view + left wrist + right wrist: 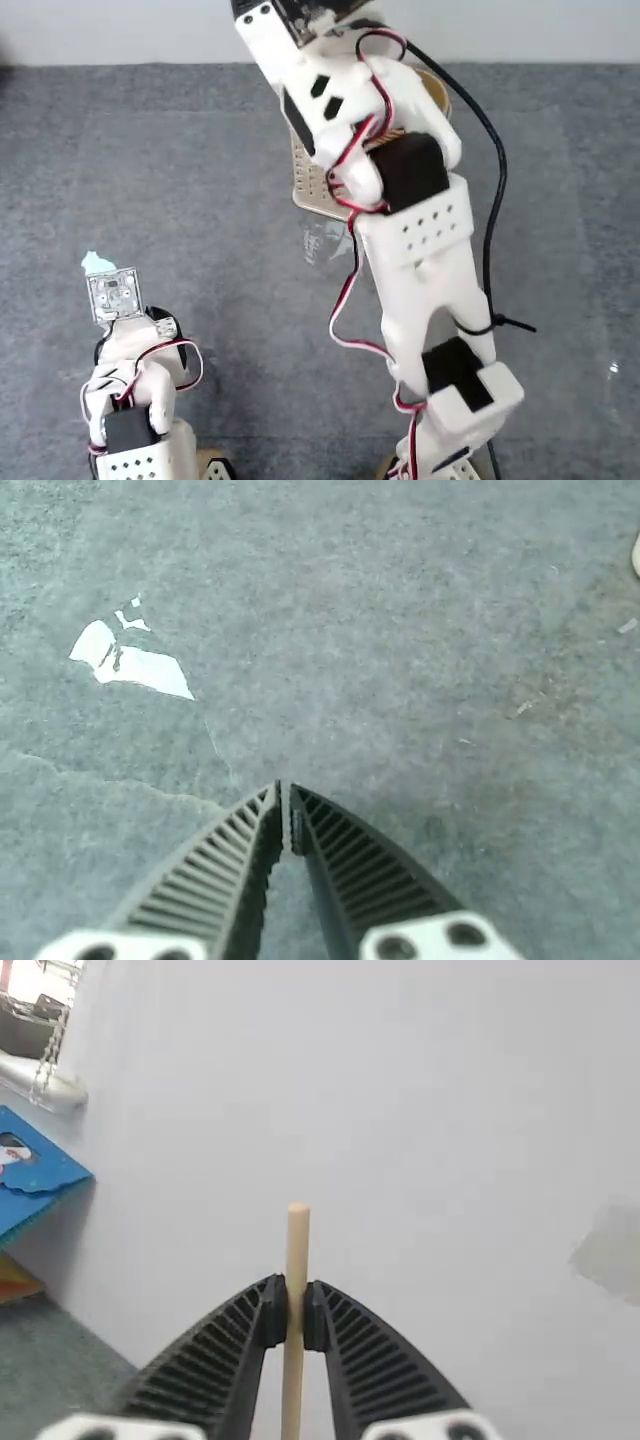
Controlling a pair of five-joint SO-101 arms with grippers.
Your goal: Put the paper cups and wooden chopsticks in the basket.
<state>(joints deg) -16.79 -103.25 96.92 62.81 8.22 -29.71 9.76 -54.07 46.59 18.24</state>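
At the centre of the right wrist view, right hand (293,1312) clamped on a wooden chopstick (297,1240), tip protruding past it. Left hand (285,810) closed tip to tip over grey surface (420,630); basket (310,190) upper centre, high view.

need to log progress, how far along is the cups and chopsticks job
Done: unclear, the right arm hides most of the basket. In hand: the right gripper is shut on a wooden chopstick. Remaining: dropping it in; the left gripper is shut and empty over the grey mat.
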